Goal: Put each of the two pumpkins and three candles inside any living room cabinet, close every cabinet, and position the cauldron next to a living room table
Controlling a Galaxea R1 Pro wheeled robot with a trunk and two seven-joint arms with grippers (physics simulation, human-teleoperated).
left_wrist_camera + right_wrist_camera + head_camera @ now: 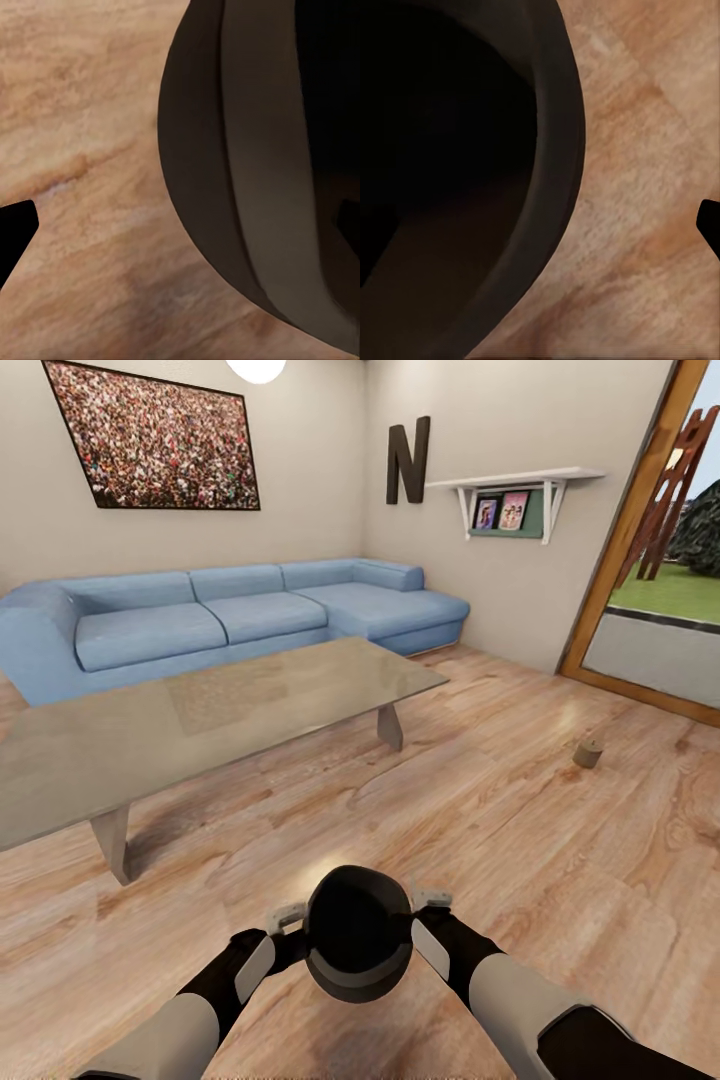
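Between my left claw (285, 916) and right claw (432, 901), I am pinching the round matte black cauldron (358, 945); whether either is clamped, I cannot tell. Next, I am judging, comes carrying it beside the long glass-topped table (200, 720) far left.

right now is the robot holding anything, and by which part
It holds the black cauldron between both arms, the left gripper and right gripper at opposite sides of the rim; whether the fingers clamp it cannot be told.

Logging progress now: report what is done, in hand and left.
Done: nothing shown as finished.
In hand: both arms carry the black cauldron between them, left gripper and right gripper at its sides, short of the coffee table.
Left: one candle lies on the floor; cauldron unplaced.
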